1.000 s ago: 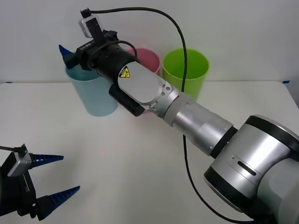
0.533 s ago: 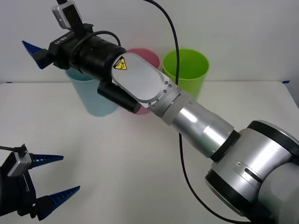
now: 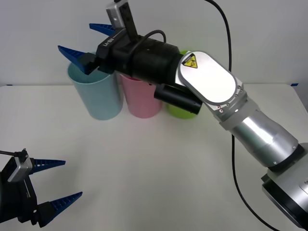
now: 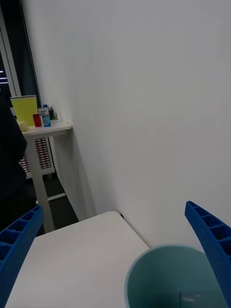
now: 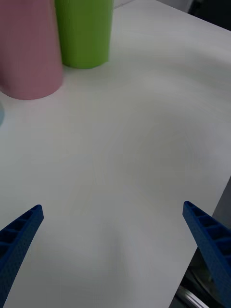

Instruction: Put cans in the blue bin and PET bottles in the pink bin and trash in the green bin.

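The right gripper [image 3: 86, 45] hangs just above the rim of the blue bin [image 3: 98, 98], its ribbed blue fingers [image 3: 72, 54] spread wide with nothing between them; the right wrist view looks level between those fingers at the wall, with the bin's mouth [image 4: 175, 279] only at the lower right. Something pale and greyish lies at the bottom of the blue bin in that view, but it is too cropped to say whether it is the can. The pink bin [image 3: 142, 98] stands touching or just beside the blue bin on the side away from the left arm, and the green bin [image 3: 180, 109] stands beyond the pink one, mostly hidden behind the right forearm in the front view. The left gripper [image 3: 48, 185] waits low over the white table [image 3: 159, 168], well apart from the blue bin and nearer the robot, its fingers likewise spread and empty; its wrist view takes in bare tabletop [image 5: 134, 144] with the pink bin [image 5: 29, 48] and green bin [image 5: 84, 31] at the far side. No can, bottle or trash lies loose on the table, so the can drop looks finished, and nothing visible remains to sort.
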Tool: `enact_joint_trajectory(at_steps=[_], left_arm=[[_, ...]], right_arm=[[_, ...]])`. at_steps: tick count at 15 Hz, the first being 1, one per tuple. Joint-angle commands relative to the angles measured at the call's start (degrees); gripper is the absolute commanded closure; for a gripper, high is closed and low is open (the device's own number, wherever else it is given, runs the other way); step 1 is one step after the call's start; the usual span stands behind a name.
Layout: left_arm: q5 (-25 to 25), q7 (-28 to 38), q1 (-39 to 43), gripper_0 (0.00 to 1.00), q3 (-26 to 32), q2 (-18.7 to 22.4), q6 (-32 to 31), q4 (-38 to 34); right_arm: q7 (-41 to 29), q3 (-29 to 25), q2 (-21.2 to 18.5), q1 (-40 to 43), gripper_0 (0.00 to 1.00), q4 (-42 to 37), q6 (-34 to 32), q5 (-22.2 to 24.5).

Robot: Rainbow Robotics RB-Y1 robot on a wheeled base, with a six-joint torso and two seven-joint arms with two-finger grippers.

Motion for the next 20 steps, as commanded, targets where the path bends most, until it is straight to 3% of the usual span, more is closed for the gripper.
enact_joint_trajectory(at_steps=[1,5,9,20], left_arm=[[0.0,0.0,0.0,0.00,0.0,0.0,0.0,0.0],[0.0,0.0,0.0,0.00,0.0,0.0,0.0,0.0],[0.0,0.0,0.0,0.00,0.0,0.0,0.0,0.0],[0.0,0.0,0.0,0.00,0.0,0.0,0.0,0.0]], right_arm=[[0.3,-5.4,-3.5,7.2,0.00,-7.1,-6.9,-0.1],[1.0,-10.8,-7.0,17.6,0.00,-14.8,-15.2,0.0],[2.3,-11.3,-10.6,26.8,0.00,-20.0,-17.5,0.1],[10.8,-22.2,-14.5,43.5,0.00,-21.3,-39.5,-0.9]])
